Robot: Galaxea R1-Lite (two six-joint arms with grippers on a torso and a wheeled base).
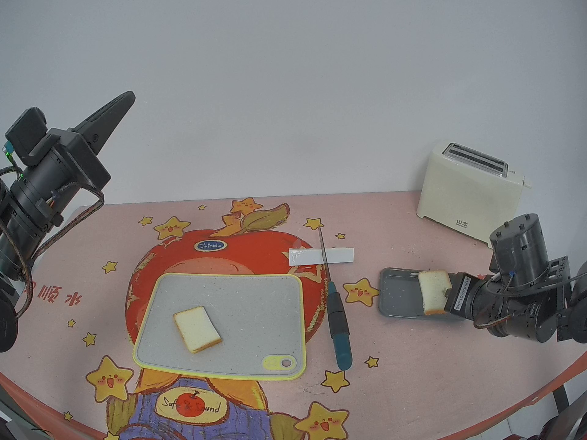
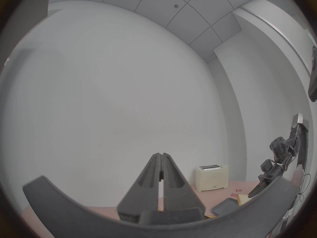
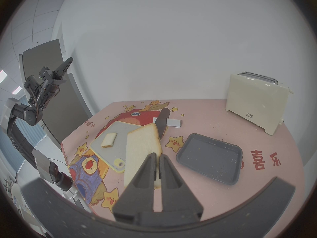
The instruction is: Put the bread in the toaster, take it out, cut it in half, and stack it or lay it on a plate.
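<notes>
The right gripper [image 1: 450, 292] is clamped on one edge of a pale, crust-edged half slice of bread [image 1: 434, 291], holding it over the dark grey rectangular tray [image 1: 397, 293] with its long axis running roughly front to back. The other bread half [image 1: 197, 329] lies flat and diagonal on the grey, yellow-rimmed cutting board [image 1: 257, 300]. The left gripper [image 1: 120, 102] is raised well apart, closed on nothing. The cream two-slot toaster [image 1: 468, 194] carries a small dark mark on its side.

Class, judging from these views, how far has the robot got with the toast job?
Done: cut, it seems, with one half on the board. In hand: the right gripper holds the other half near the tray. Left: lay both halves there.
</notes>
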